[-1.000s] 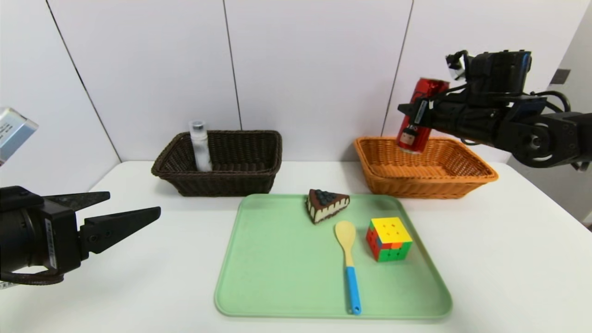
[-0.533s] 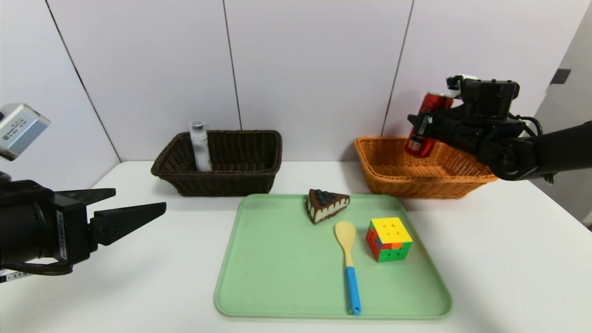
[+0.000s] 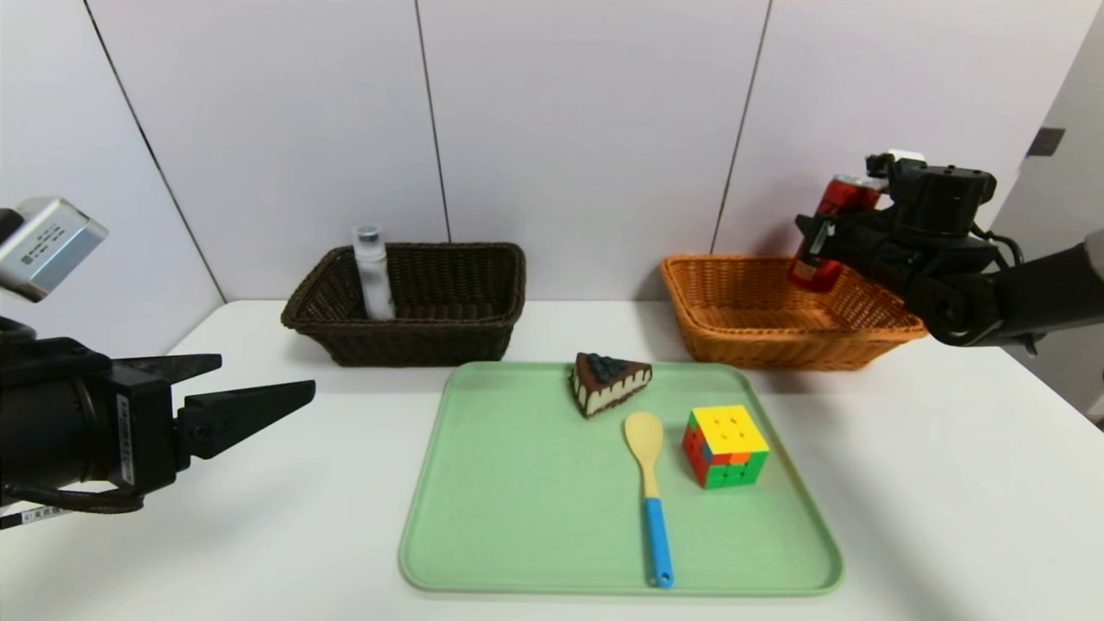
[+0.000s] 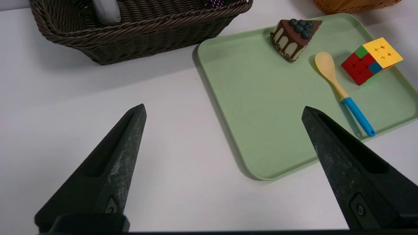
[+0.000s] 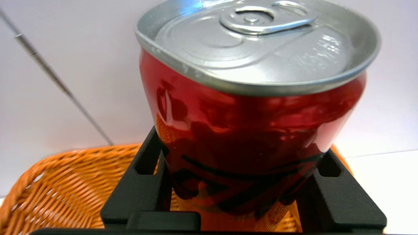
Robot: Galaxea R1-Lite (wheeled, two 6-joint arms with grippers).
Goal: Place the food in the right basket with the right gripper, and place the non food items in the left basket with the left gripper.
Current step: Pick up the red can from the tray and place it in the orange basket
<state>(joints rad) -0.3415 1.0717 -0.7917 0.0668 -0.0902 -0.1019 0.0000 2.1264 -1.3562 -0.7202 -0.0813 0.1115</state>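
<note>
My right gripper [image 3: 821, 246] is shut on the red can [image 3: 830, 231] [image 5: 251, 124], which hangs upright over the far right part of the orange basket [image 3: 759, 332] [image 5: 65, 182]. Black fingers [image 5: 143, 182] clamp the can's sides. The chocolate cake wedge [image 3: 608, 380] [image 4: 294, 34], the wooden spoon with blue handle [image 3: 650, 483] [image 4: 343, 91] and the puzzle cube [image 3: 725, 446] [image 4: 372, 60] lie on the green tray [image 3: 517, 517] [image 4: 261, 107]. The white bottle [image 3: 373, 272] stands in the dark brown basket [image 3: 448, 332] [image 4: 137, 36]. My left gripper [image 3: 259, 388] [image 4: 223, 111] is open and empty, low at the left of the tray.
The white table [image 3: 949, 483] carries both baskets at the back, close to the panelled wall [image 3: 586, 129], with the tray in front between them. The left arm's wrist camera block [image 3: 47, 246] sits at the far left edge.
The right arm has carried the can down and to the right over the orange basket. The left gripper has drifted slightly toward the tray, still open.
</note>
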